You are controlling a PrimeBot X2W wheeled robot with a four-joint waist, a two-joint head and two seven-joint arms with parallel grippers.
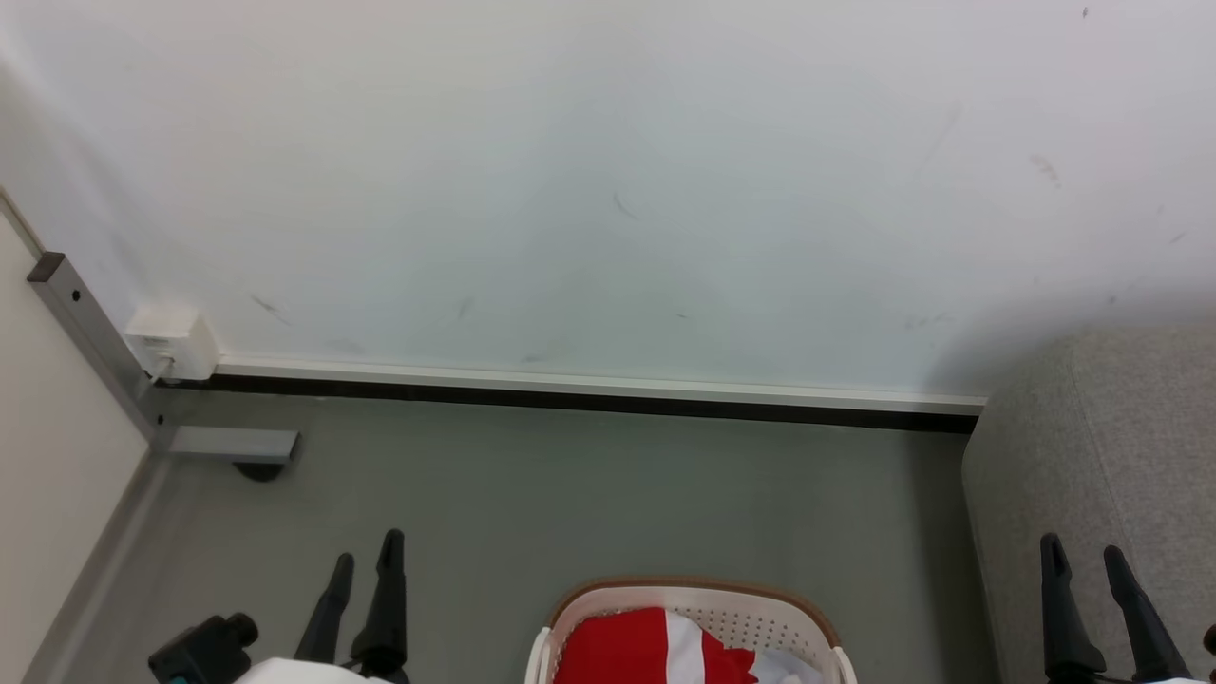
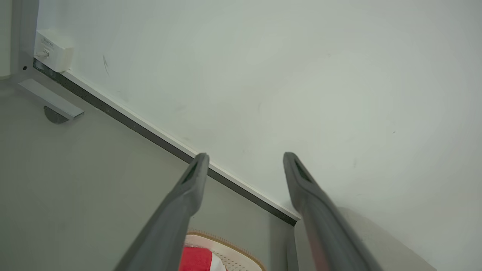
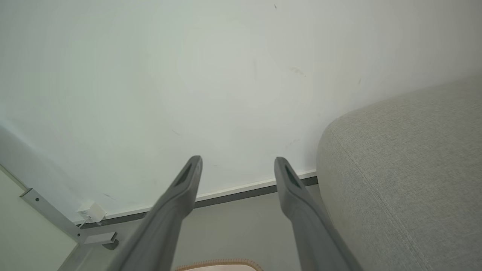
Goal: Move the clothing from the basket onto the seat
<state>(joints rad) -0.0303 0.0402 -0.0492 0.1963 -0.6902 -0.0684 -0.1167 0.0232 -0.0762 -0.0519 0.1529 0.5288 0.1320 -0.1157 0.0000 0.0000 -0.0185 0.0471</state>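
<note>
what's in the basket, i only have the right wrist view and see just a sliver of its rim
Observer: The head view shows red clothing with a broad white stripe lying in the basket.
Operator: is my other arm holding anything
Observer: No. The left gripper is open with nothing between its fingers.
Operator: where is it from the basket
Observer: In the head view it is off to the basket's left, apart from it and not touching the rim.
</note>
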